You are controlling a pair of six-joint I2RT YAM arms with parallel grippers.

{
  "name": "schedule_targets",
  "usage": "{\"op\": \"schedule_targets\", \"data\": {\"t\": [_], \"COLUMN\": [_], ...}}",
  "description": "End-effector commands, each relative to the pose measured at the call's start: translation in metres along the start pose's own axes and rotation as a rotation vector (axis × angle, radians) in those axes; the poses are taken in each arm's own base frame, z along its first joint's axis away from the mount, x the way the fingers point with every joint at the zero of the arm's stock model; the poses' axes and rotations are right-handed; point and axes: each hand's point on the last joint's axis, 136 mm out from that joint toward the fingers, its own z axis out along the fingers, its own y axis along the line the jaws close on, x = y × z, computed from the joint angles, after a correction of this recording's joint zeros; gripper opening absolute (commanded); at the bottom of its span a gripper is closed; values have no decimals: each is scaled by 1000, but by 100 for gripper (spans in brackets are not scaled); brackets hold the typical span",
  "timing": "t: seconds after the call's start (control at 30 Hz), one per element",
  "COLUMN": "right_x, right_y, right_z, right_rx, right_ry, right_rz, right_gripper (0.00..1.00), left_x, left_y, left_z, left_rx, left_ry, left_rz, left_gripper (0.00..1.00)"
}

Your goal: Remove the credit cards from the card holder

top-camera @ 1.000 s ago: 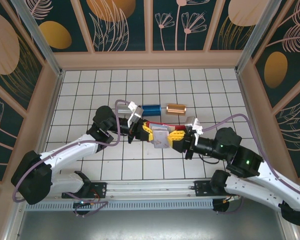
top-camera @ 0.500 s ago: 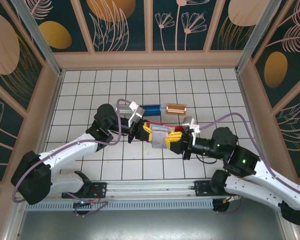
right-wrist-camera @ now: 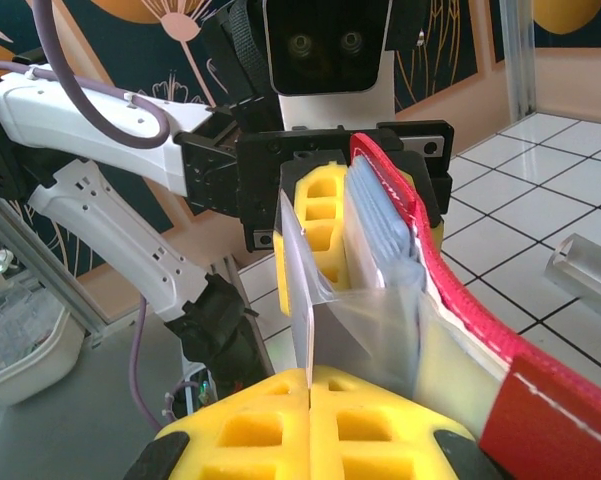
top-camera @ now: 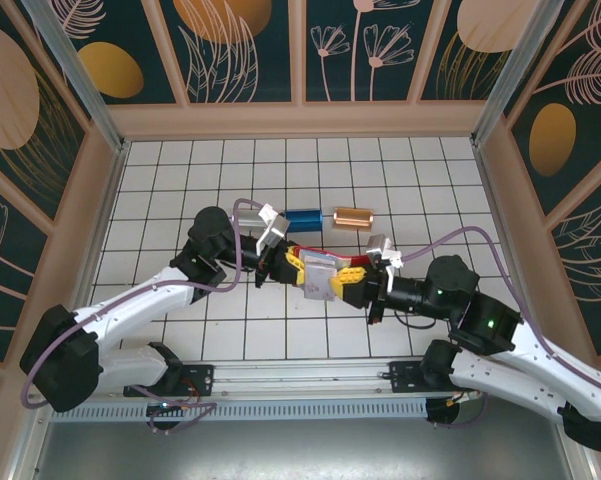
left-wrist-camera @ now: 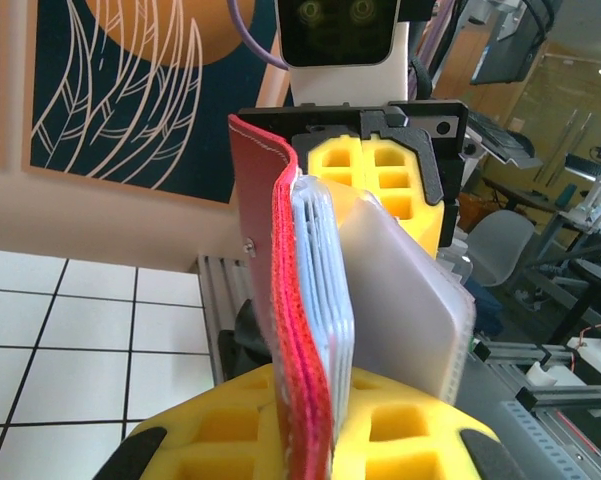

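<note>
Wallet (top-camera: 323,251) held edge-up mid-table: left gripper (top-camera: 288,262) clenched on its red cover from 9 o'clock as anchor, right gripper (top-camera: 348,284) clamped at 4 o'clock on what looks like the pale card (left-wrist-camera: 400,300), so a straight pull should clear the pockets.

No text, number or brand mark can be read. The card holder (left-wrist-camera: 280,300), pinched in the left end effector (left-wrist-camera: 315,435), shows only plain red faces and pale inner pockets (left-wrist-camera: 325,280), one with faint pinkish marks.
</note>
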Motion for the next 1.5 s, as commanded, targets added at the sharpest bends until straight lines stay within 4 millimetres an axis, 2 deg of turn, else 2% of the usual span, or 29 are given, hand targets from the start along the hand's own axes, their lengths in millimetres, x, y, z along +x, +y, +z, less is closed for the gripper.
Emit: {"op": "schedule_targets", "data": {"t": [0.0,0.27,0.67,0.73,0.93,1.0,1.17,1.37,1.47], "right_x": [-11,-16,-20,-20,-15,-14,-10,0,2], "right_y": [-1,-2,6,14,44,47,29,5,3], "right_z": [-8,-17,-24,-23,-22,-21,-14,-2,2], "right_rx": [32,62,28,-19,-206,-233,-142,-28,-29], "right_ry": [-32,-34,-59,-60,-54,-55,-49,-19,-24], "right_rz": [-21,-40,-58,-60,-76,-70,-48,-23,-17], "right_gripper": [0,0,0,8,13,22,35,39,42], "left_x": [-17,-11,-10,-12,-15,-16,-19,-21,-23], "left_y": [-19,-31,-32,-32,-22,-17,-11,-2,2], "left_z": [-1,-3,-3,-3,-2,-1,-1,-1,-1], "left_rx": [45,90,92,89,47,22,-11,-68,-89], "left_ry": [-2,48,63,61,56,50,43,39,34], "left_rz": [96,106,119,123,117,110,97,80,78], "left_gripper": [0,0,0,0,0,0,0,0,0]}}
